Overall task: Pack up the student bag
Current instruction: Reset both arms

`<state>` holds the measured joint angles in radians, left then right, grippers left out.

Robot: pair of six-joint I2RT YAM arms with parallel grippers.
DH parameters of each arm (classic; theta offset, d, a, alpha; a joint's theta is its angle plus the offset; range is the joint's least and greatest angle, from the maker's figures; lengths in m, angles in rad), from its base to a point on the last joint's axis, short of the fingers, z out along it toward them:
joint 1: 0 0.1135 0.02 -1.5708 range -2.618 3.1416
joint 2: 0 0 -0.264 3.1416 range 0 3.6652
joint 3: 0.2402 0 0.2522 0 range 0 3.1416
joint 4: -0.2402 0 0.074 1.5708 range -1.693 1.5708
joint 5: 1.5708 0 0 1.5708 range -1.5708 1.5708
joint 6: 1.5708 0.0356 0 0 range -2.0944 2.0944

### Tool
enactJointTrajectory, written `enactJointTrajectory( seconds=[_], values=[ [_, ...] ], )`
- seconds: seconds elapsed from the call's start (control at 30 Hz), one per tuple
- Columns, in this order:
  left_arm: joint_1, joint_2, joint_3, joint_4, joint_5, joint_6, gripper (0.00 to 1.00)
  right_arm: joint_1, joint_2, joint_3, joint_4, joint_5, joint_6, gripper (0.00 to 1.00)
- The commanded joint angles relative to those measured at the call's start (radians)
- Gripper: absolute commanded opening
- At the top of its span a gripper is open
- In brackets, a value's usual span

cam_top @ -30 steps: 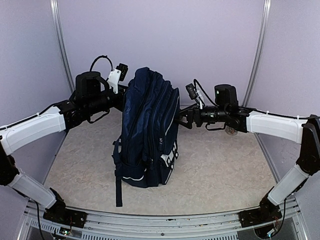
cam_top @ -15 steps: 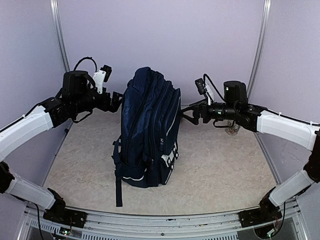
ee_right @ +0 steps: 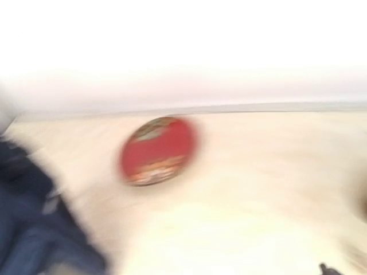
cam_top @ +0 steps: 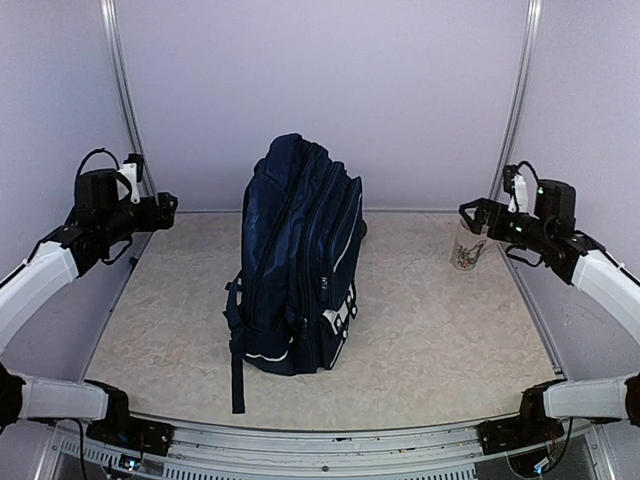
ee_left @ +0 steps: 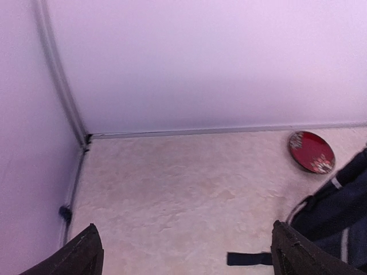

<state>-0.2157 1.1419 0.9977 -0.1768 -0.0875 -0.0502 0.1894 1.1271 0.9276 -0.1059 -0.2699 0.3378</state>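
The navy blue student bag (cam_top: 300,265) stands upright in the middle of the table, white-trimmed front pockets facing right and a dark strap hanging at its near left. Its edge shows in the left wrist view (ee_left: 338,212) and, blurred, in the right wrist view (ee_right: 28,235). My left gripper (cam_top: 166,204) is far left of the bag, open and empty, fingers (ee_left: 86,255) wide apart. My right gripper (cam_top: 469,210) is far right of the bag, above a cup. No finger shows at the centre of its blurred wrist view, so it reads as open.
A white patterned cup (cam_top: 467,247) stands at the back right under my right gripper. A red round disc (ee_left: 311,152) lies on the table behind the bag, also in the right wrist view (ee_right: 157,150). A loose dark strap (ee_left: 248,259) lies on the table. Purple walls enclose three sides.
Both grippers have drawn away from the top of the bag, the left far to the left, the right far to the right. The bag stays upright and has not moved.
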Motion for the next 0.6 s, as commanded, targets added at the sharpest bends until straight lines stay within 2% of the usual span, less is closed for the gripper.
enactJointTrajectory(
  seconds=[0.0, 0.13, 0.33, 0.57],
  values=[
    [0.137, -0.106, -0.117, 0.121, 0.026, -0.101, 0.99, -0.159, -0.125, -0.162, 0.033, -0.041, 0.110, 1.00],
    [0.216, -0.145, -0.210, 0.154, 0.016, -0.115, 0.99, -0.232, -0.139, -0.227, -0.017, 0.037, 0.169, 1.00],
    [0.224, -0.155, -0.320, 0.211, -0.040, -0.093, 0.99, -0.254, -0.112, -0.307, -0.010, 0.185, 0.255, 1.00],
    [0.225, -0.149, -0.323, 0.219, -0.004, -0.075, 0.99, -0.254, -0.159, -0.402, 0.010, 0.326, 0.259, 1.00]
  ],
)
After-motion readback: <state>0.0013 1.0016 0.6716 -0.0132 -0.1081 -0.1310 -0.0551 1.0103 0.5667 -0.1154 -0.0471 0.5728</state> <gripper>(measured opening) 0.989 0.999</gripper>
